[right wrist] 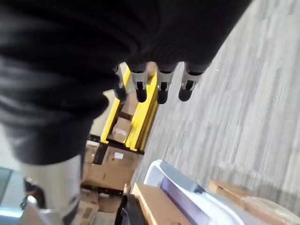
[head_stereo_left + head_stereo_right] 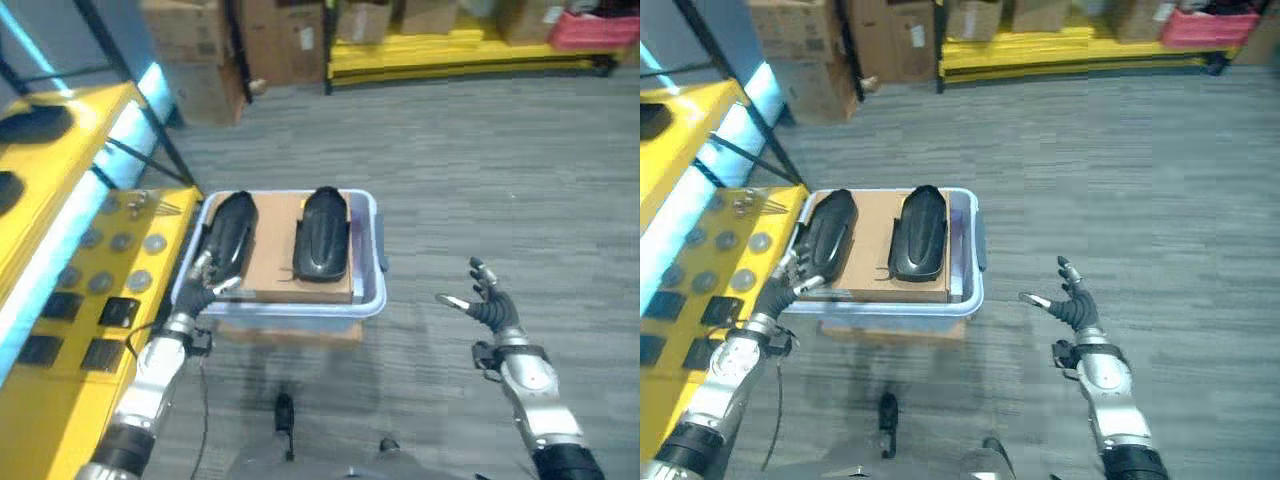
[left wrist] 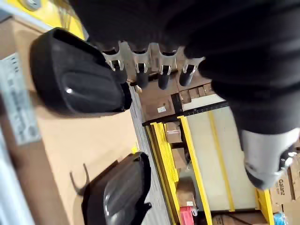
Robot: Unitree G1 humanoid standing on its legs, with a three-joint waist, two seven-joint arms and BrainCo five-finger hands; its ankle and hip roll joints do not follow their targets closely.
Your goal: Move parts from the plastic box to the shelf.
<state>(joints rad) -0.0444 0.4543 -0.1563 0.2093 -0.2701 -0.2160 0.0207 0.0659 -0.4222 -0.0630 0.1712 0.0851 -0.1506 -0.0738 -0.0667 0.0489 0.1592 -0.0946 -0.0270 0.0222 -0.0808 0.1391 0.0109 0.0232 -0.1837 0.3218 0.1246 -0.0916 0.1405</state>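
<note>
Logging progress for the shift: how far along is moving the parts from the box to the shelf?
Early stage. Done: black parts already lie on the yellow shelf, though whether they came from the box is unclear. In hand: the left hand reaches the near end of the left part in the plastic box, not visibly gripping it. Left: both that part and the right part still lie on the cardboard. The right hand hangs open over the floor.

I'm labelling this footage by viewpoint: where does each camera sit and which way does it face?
Left and right eye views: on the head, looking down at the plastic box holding two black parts; both arms show, left hand at the near-left part, right hand open over the floor.
Left wrist view: along the left hand's fingers, over both parts.
Right wrist view: along the right hand's fingers, toward the floor and the box.
</note>
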